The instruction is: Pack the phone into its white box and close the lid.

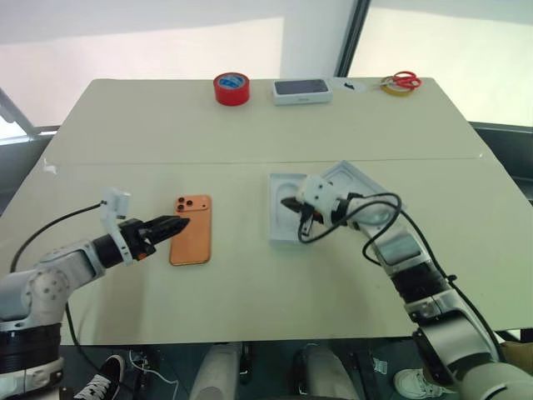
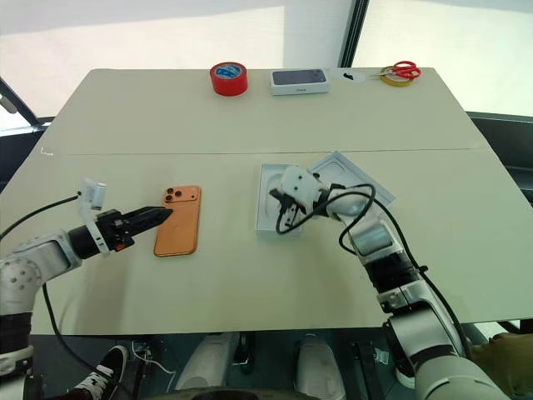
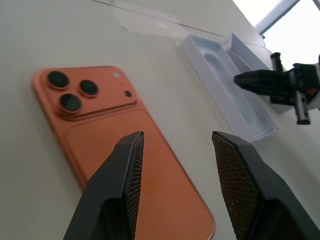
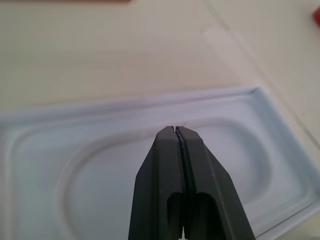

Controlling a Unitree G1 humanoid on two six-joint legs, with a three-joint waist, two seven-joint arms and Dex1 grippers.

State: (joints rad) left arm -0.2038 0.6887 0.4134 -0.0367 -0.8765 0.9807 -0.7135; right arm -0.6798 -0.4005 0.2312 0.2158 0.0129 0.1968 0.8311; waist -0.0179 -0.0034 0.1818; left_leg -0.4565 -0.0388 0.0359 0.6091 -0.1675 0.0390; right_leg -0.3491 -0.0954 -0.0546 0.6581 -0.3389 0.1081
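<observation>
With your left gripper (image 1: 181,222) parted just left of the phone (image 1: 191,230) and your right gripper (image 1: 289,202) pinched together, empty, over the moulded tray (image 1: 283,218), straddle the phone's long edges squarely.

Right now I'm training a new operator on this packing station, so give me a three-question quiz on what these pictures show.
1. True or false: the flat orange smartphone already lies inside a box.
2. Which gripper has its fingers pressed together: (a) the left gripper or (b) the right gripper?
3. What does the right gripper hover over?

Key: 1. False; it lies camera side up on the beige table. 2. (b). 3. The thin white moulded tray.
</observation>
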